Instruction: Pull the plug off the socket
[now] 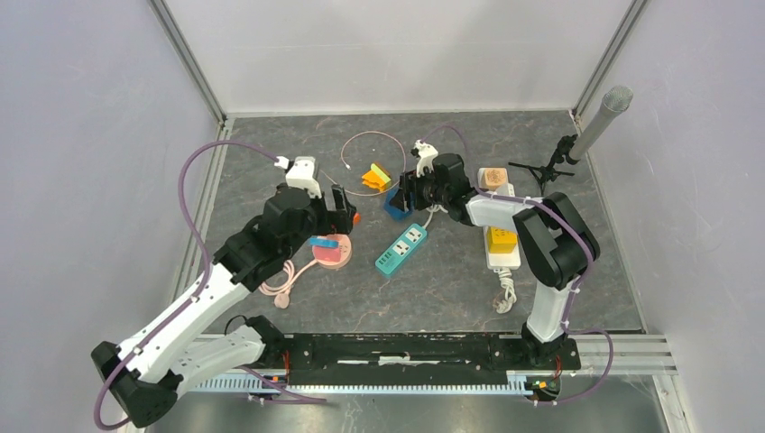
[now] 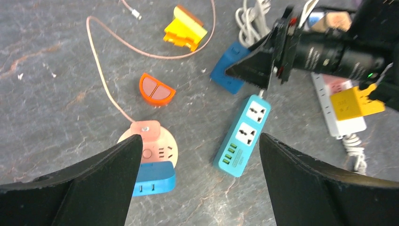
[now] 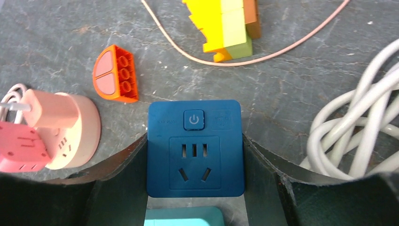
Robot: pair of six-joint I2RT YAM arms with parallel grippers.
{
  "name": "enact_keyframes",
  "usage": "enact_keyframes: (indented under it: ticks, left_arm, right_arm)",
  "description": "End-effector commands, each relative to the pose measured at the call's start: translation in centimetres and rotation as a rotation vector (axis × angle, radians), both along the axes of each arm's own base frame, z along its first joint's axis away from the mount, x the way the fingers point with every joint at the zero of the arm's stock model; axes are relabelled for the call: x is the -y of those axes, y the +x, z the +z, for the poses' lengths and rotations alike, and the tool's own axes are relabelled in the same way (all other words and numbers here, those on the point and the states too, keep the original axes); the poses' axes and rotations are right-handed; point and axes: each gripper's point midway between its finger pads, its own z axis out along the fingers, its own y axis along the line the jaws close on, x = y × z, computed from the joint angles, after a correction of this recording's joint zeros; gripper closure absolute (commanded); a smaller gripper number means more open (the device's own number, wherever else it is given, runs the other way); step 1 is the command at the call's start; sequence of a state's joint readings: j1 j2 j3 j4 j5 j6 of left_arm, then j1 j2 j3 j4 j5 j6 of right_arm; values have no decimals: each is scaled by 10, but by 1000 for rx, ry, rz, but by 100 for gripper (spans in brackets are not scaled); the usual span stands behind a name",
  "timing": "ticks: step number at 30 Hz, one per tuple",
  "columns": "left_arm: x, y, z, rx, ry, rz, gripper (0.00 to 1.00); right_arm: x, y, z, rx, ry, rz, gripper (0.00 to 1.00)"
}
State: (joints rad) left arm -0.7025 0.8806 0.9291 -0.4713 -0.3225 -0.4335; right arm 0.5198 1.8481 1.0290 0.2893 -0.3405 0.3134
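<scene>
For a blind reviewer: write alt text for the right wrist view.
The right claw grips a blue socket block by its sides. Beyond lie an orange brick, yellow bricks and a pink cord; a pink round socket sits left, white cable right.

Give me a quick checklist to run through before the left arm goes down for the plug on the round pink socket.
1. Left gripper open: ok, jaws wide apart.
2. Left gripper empty: ok, nothing between its fingers.
3. Left gripper above the round pink socket: ok, but the socket sits off-centre, close to one finger.
4. Pink plug out of the socket: not ok, it sits on top of it.
5. Right gripper out of the way: ok, shut on the blue socket block, apart from the pink socket.
6. Orange block clear of the pink socket: ok, it lies apart.
</scene>
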Motion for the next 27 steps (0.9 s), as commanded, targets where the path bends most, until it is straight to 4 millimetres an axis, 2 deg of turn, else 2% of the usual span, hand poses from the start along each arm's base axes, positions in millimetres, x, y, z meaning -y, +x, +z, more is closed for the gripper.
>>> enact_keyframes:
  ticks: [1,3,7,10,14,18,22,27]
  left_arm:
    - [-5,3,0,-38,-13,67,0]
    - [-6,3,-2,-47,-10,71,0]
    - [-3,1,-3,-77,16,41,0]
    - [-6,-1,-5,-104,46,41,0]
    - [-11,-4,-9,-133,60,48,0]
    - [-14,-9,-8,-139,52,49,0]
    - [-22,-16,-3,-131,45,58,0]
    - [-31,-31,2,-110,12,53,0]
  right_arm:
    - [-2,32,28,69,29,-51,60]
    - [4,36,26,72,-3,-72,43]
    - [9,40,35,98,-25,-86,19]
    - [14,41,46,125,-40,-96,11]
    - [25,39,58,150,-66,-134,6]
    - [34,27,78,182,-54,-149,6]
    - [48,4,98,215,-43,-163,6]
    - [88,-28,104,233,-126,-233,7]
